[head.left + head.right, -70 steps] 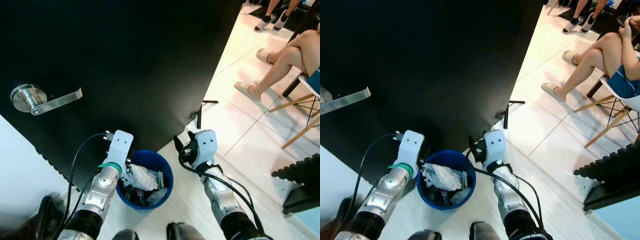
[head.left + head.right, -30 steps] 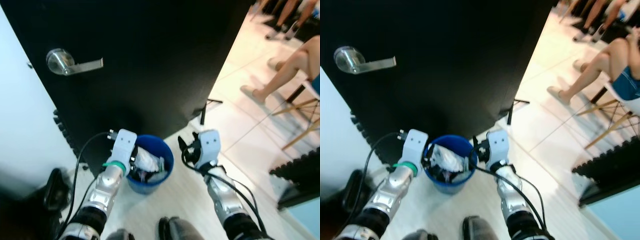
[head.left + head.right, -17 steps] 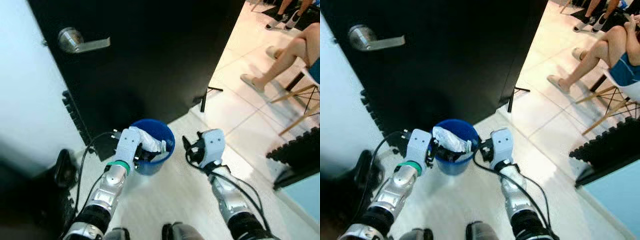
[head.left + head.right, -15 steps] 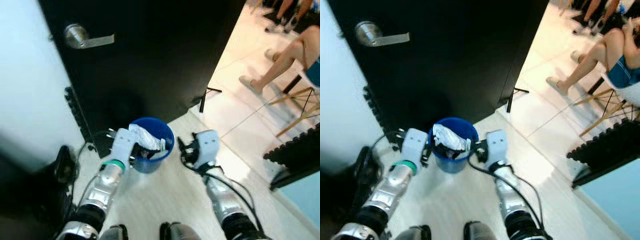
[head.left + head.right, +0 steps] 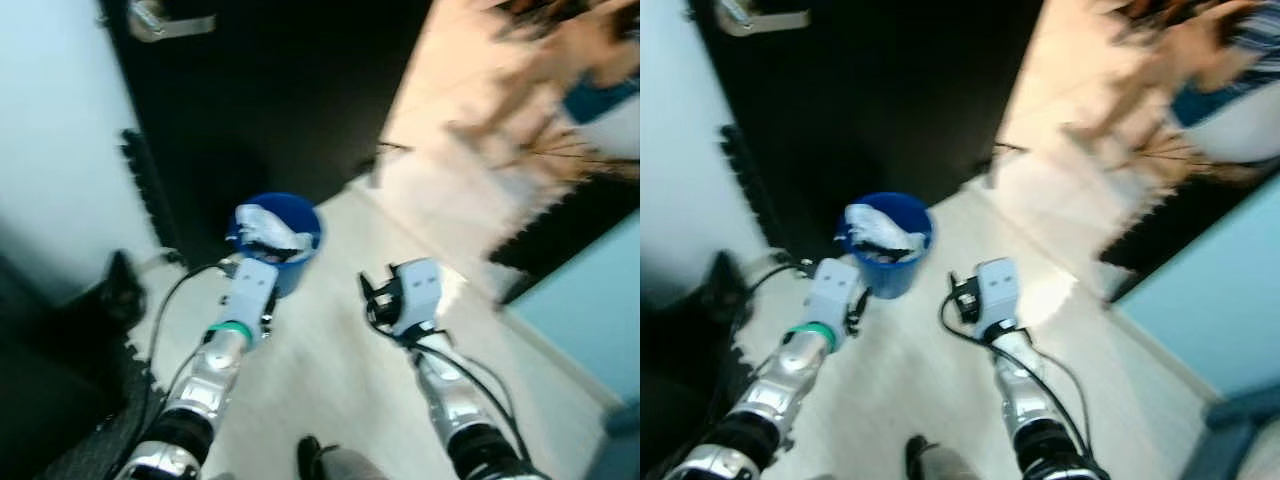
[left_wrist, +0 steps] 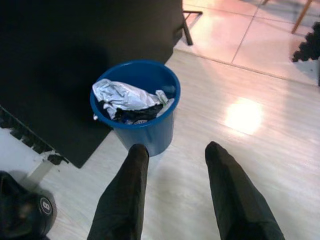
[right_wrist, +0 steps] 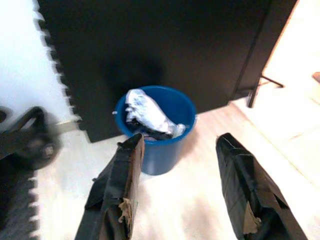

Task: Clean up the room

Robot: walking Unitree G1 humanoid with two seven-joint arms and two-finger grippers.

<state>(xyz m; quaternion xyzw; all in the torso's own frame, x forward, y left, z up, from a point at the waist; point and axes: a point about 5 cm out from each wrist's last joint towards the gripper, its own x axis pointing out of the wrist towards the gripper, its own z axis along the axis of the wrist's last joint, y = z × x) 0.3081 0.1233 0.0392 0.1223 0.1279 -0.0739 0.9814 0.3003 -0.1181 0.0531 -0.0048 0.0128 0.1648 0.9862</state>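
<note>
bucket (image 6: 142, 131) of trash (image 6: 125, 98) on floor (image 6: 260, 165) before door (image 6: 75, 45), ahead of both hands

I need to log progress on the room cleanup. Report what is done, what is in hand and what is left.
Done: the blue bin on the floor by the black door already holds crumpled trash. In hand: nothing; the left gripper and right gripper are both open and empty, held short of the bin. Left: the head views are blurred, so I cannot tell what else needs picking up.
</note>
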